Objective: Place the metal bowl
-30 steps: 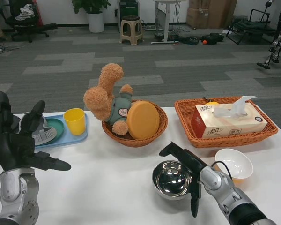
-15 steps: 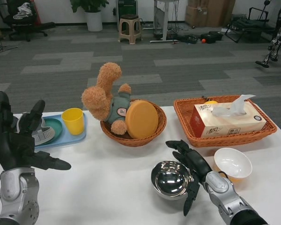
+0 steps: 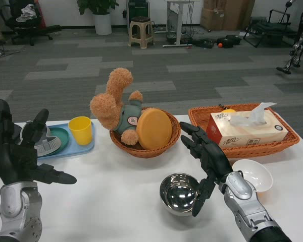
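Note:
A shiny metal bowl (image 3: pixel 178 193) stands upright on the white table (image 3: pixel 116 196), front centre. My right hand (image 3: pixel 206 156) is raised just right of the bowl with its fingers spread; one finger hangs down along the bowl's right rim, and I cannot tell whether it touches. Nothing is held in it. At the far left my left hand (image 3: pixel 17 151) waits above the table edge, fingers apart and empty.
A round wicker basket (image 3: pixel 146 146) holds a teddy bear (image 3: pixel 113 107) and an orange disc (image 3: pixel 154 129). A rectangular basket (image 3: pixel 242 146) with a tissue box (image 3: pixel 247 128) stands at the right, a white bowl (image 3: pixel 252 175) before it. A blue tray (image 3: pixel 70 146) carries a yellow cup (image 3: pixel 81 129).
My right hand has let go of the metal bowl, lifted and spread its fingers. The bowl has shifted slightly left and nearer.

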{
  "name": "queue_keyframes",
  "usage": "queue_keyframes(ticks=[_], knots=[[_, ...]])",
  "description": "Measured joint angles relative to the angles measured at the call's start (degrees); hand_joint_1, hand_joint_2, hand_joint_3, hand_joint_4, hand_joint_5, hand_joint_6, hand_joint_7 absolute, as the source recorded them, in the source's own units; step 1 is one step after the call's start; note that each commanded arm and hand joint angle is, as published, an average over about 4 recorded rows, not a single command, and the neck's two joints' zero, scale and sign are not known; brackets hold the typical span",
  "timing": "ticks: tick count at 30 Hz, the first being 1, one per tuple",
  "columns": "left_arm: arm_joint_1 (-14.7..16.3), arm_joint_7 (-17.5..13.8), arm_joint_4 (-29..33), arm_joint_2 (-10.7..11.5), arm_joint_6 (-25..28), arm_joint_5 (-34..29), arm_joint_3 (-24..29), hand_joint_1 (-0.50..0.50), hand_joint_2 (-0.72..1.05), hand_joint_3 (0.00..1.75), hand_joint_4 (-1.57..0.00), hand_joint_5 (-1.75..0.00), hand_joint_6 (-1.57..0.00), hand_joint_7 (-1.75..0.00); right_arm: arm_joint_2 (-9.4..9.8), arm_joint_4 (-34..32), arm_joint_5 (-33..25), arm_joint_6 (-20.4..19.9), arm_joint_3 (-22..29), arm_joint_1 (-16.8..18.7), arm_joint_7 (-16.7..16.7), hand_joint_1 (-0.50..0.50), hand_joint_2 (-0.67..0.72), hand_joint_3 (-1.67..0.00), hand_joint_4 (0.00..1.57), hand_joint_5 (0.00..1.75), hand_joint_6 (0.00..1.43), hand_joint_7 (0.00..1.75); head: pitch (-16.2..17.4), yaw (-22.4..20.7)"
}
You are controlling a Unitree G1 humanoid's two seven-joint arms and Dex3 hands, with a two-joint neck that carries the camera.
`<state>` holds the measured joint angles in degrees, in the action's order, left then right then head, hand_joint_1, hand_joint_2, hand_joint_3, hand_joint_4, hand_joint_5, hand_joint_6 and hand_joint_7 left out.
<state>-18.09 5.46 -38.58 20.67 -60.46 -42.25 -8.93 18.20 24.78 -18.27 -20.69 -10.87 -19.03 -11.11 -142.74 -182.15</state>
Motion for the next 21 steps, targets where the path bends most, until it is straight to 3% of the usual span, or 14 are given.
queue_keyframes(ticks=[9,16,21], knots=[[0.0,0.0,0.0,-0.01,0.0,0.0,0.07,-0.48,-0.72,0.09,-0.71,-0.1,-0.16,-0.07,-1.43,-6.87,0.24,-4.25,6.68,0.52,0.68,-0.42,0.72,0.0,0.0,0.0,0.0,0.35,-1.37,-0.15],[0.01,-0.01,0.01,-0.01,0.0,0.01,0.16,-0.48,-0.7,0.09,-0.71,-0.1,-0.16,-0.07,-1.63,-12.82,1.03,-4.43,8.29,0.59,1.61,-0.46,0.72,0.0,0.0,0.0,0.0,0.28,-5.24,-0.97],[0.01,-0.01,0.0,-0.01,0.0,0.03,0.19,-0.48,-0.68,0.09,-0.71,-0.1,-0.16,-0.07,-1.59,-12.87,2.12,-5.28,8.06,0.53,3.59,-0.46,0.72,0.0,0.0,0.0,0.0,0.28,-7.92,-1.6]])
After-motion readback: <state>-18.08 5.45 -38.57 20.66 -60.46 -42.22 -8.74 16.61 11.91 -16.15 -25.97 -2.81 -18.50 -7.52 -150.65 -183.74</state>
